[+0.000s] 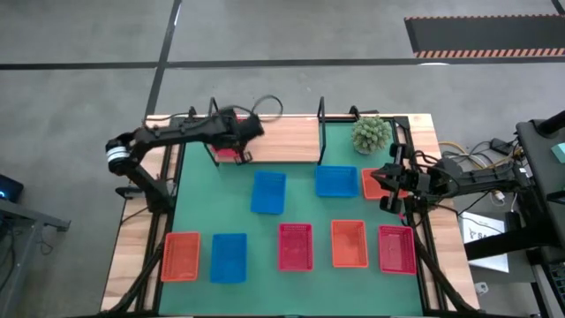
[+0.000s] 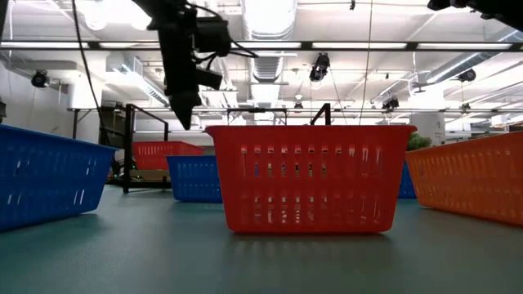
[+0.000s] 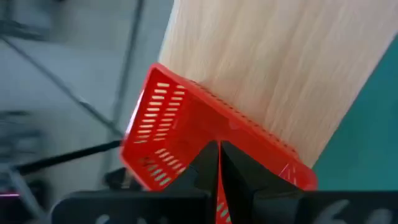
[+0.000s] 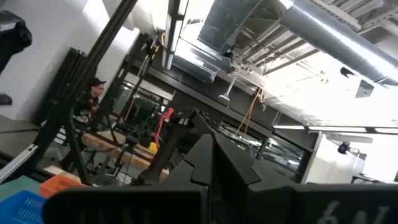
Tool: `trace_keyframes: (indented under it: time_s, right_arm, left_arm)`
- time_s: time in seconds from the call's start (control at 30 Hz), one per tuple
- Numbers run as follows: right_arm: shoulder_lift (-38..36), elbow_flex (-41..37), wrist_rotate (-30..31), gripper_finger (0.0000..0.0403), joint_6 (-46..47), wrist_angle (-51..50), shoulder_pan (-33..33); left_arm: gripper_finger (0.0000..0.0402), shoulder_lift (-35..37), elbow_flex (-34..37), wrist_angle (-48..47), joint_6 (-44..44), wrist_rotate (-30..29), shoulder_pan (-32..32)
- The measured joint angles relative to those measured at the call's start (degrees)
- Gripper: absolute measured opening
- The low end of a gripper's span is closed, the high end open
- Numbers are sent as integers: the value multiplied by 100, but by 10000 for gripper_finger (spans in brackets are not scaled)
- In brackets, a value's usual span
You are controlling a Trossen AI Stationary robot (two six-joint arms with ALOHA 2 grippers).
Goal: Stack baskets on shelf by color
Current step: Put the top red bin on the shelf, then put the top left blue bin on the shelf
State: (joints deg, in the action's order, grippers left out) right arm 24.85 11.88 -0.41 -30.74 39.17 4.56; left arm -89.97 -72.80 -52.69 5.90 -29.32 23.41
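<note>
**Desk:** What do you get from above that the other cameras miss?

**Me:** The full layout. Going left to right, I see the left end effector (image 1: 240, 146) at the left end of the shelf (image 1: 287, 137), and under it a red basket (image 1: 228, 155) at the shelf's front edge. On the green table (image 1: 300, 212) sit a blue basket (image 1: 268, 192) and another blue one (image 1: 335, 180); the near row runs orange-red (image 1: 181, 256), blue (image 1: 229, 258), red (image 1: 296, 246), orange (image 1: 349, 243), red (image 1: 397, 249). A potted plant (image 1: 371, 133) stands at the shelf's right end.

**Desk:** And the left wrist camera?

**Me:** It shows the gripper itself, which the overhead hides. The fingers (image 3: 233, 168) are closed tight on nothing, in front of the red basket, which rests on the light-wood board.

**Desk:** Right arm?

**Me:** The right end effector (image 1: 388, 187) waits at the table's right edge over an orange basket (image 1: 372, 183), its fingers pressed together with nothing between them. Its wrist camera points up at ceiling ducts.

**Desk:** Low camera?

**Me:** A red basket (image 2: 309, 178) fills the middle and blocks most of the shelf; the left arm (image 2: 184, 61) comes down behind it.
</note>
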Motion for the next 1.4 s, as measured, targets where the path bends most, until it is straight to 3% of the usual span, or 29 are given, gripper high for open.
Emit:
trace_keyframes:
  time_s: [0.1,0.37,1.07,1.23,1.4]
  right_arm:
    - [-1,0,62,9,-19,8,0]
    - [-1,0,60,9,-71,5,0]
    - [-1,0,60,9,-81,3,0]
    - [-1,0,60,9,-81,-59,0]
    - [-1,0,60,9,-101,-170,0]
  left_arm:
    - [0,22,96,221,-336,613,275]
    - [0,-182,149,80,-1003,656,322]
    - [0,-257,-38,213,-1006,844,300]
    - [0,-8,-44,296,-1000,830,51]
    - [0,438,251,852,-987,825,-616]
